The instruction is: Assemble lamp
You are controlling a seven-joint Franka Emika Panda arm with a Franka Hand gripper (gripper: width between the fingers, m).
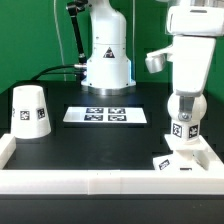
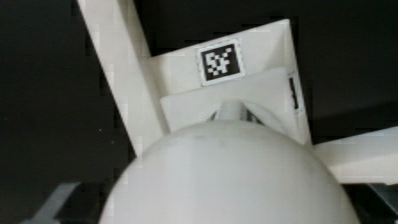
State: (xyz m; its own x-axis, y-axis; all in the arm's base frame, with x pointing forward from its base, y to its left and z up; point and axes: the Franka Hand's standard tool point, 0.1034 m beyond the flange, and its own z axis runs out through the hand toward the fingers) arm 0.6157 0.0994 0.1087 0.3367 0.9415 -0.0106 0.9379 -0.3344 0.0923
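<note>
My gripper (image 1: 181,137) is down at about 4 o'clock on the table (image 1: 70,140), close to the white rail (image 1: 130,185) at the near edge. Fingers are clamped on the bulb (image 1: 182,113), which sits upright between them, round end up. From the wrist camera the bulb (image 2: 228,175) fills the near half of the frame as a big white dome, so my fingertips are hidden there; the grip reads from the exterior view only. Directly under the bulb is the square base (image 1: 181,158), tagged, lying in the corner where the near rail meets the side rail on the exterior view's right. Wrist camera shows the base (image 2: 228,92) with one tag visible, butted against a rail (image 2: 125,70). Can't tell whether the bulb's neck is touching the base or just above it. The shade (image 1: 30,110) stands wide end down at 9 o'clock, well apart from me, tags facing the camera. Marker board (image 1: 105,115) lies flat at table centre, between the shade and my arm, nothing on it.
</note>
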